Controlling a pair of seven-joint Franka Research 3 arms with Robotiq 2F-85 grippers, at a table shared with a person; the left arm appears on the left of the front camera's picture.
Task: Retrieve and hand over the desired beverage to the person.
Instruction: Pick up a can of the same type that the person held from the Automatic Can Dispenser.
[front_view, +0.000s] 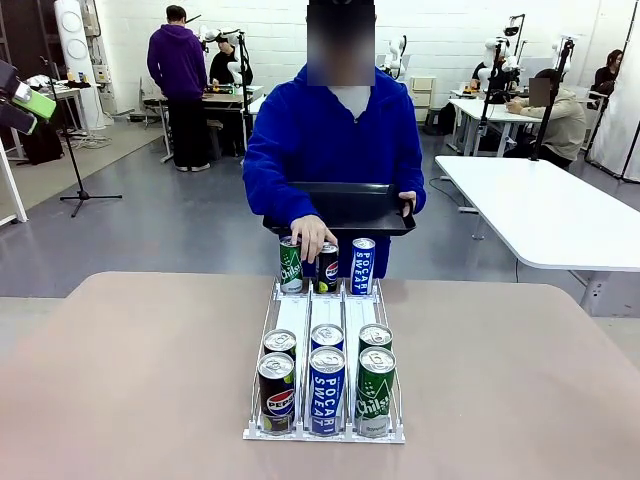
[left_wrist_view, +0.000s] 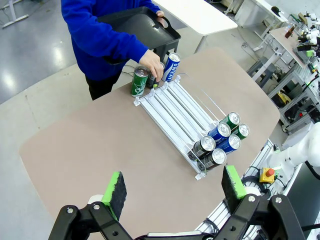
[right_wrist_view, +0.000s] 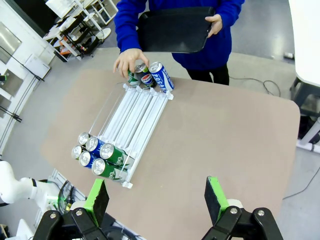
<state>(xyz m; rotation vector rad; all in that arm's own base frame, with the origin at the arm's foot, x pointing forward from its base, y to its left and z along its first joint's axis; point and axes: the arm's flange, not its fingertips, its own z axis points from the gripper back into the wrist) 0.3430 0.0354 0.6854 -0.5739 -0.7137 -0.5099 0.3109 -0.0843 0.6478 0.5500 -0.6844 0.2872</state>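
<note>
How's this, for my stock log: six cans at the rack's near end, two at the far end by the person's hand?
Not two: the front view shows three cans at the far end, a Chilsung can, a Pepsi can and a Pocari Sweat can. The rest is right.

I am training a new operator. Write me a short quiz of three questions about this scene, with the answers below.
1. How many cans stand at the robot's end of the white rack?
2. What does the person hold in one hand? A. a black tray B. a bottle C. a cup
3. True or false: the robot's left hand and right hand are both shut.
Key: 1. six; 2. A; 3. false, both are open.
</note>
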